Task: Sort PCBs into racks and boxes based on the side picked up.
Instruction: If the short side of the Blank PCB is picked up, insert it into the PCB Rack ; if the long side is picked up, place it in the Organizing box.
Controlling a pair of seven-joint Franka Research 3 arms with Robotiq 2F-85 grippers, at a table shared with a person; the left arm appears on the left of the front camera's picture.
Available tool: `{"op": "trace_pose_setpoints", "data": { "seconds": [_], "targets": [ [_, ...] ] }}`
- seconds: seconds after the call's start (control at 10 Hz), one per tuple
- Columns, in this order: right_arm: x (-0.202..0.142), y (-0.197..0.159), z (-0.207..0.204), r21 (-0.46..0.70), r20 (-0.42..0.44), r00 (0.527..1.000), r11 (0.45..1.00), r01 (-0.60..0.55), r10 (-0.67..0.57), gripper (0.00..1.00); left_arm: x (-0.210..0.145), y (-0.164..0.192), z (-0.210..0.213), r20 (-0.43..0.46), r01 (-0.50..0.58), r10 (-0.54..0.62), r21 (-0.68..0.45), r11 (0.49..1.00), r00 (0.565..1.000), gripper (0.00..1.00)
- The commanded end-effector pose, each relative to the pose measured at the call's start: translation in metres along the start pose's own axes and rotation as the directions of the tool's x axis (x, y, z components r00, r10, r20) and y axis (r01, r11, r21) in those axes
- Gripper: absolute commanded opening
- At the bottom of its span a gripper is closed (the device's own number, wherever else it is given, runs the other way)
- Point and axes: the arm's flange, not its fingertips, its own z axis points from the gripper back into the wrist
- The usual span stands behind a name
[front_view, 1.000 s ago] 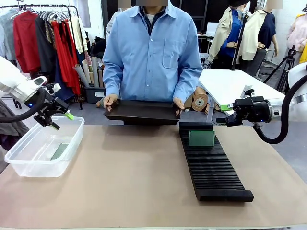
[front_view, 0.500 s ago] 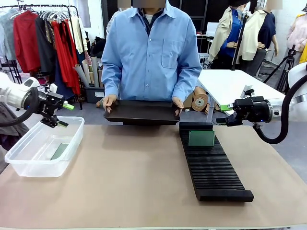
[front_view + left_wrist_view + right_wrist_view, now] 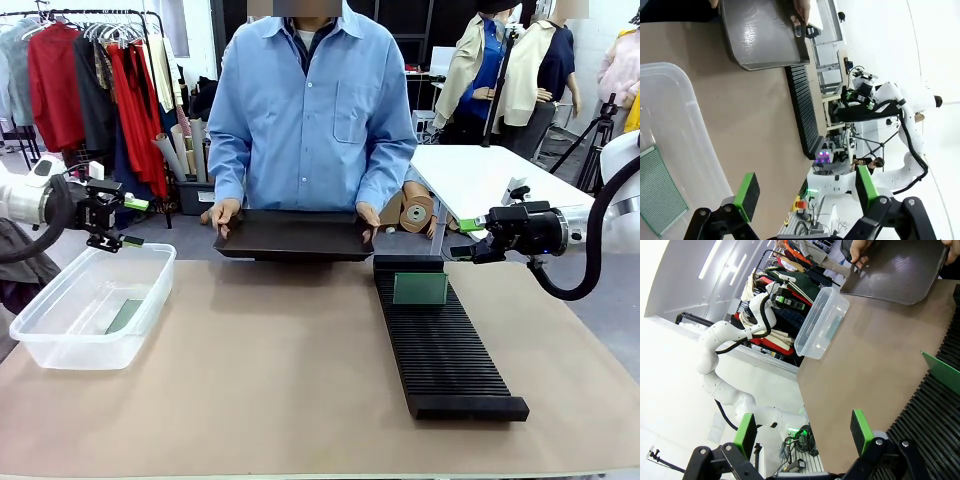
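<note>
Both grippers hang off the table's side edges, jaws apart and empty.

Left gripper [image 3: 127, 222] above clear box [image 3: 40, 345]; right gripper [image 3: 468, 240] beyond rack [image 3: 445, 360]; person's tray [image 3: 295, 235] seemingly over far edge.

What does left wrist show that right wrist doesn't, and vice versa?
Left wrist alone: the PCB lying flat in the clear tub, seen from above, off to the side of the open left gripper fingers. Right wrist alone: a PCB standing upright in the rack, with the open right gripper. Both: the black tray in the person's hands, the rack, the tub.
</note>
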Motion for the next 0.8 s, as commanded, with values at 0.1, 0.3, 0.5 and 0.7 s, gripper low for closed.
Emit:
{"op": "trace_pose_setpoints", "data": {
  "seconds": [0.1, 0.3, 0.5, 0.7],
  "targets": [
    [0.004, 0.000, -0.001, 0.002, 0.011, 1.000, 1.000, -0.024, 0.024, 1.00, 0.000, 0.000, 0.000, 0.000, 0.000, 0.000, 0.000, 1.000, 1.000, 1.00],
    [0.004, 0.000, -0.001, 0.002, 0.011, 1.000, 1.000, -0.024, 0.024, 1.00, 0.000, 0.000, 0.000, 0.000, 0.000, 0.000, 0.000, 1.000, 1.000, 1.00],
    [0.004, 0.000, -0.001, 0.002, 0.011, 1.000, 1.000, -0.024, 0.024, 1.00, 0.000, 0.000, 0.000, 0.000, 0.000, 0.000, 0.000, 1.000, 1.000, 1.00],
    [0.004, 0.000, -0.001, 0.002, 0.011, 1.000, 1.000, -0.024, 0.024, 1.00, 0.000, 0.000, 0.000, 0.000, 0.000, 0.000, 0.000, 1.000, 1.000, 1.00]
  ]
}}
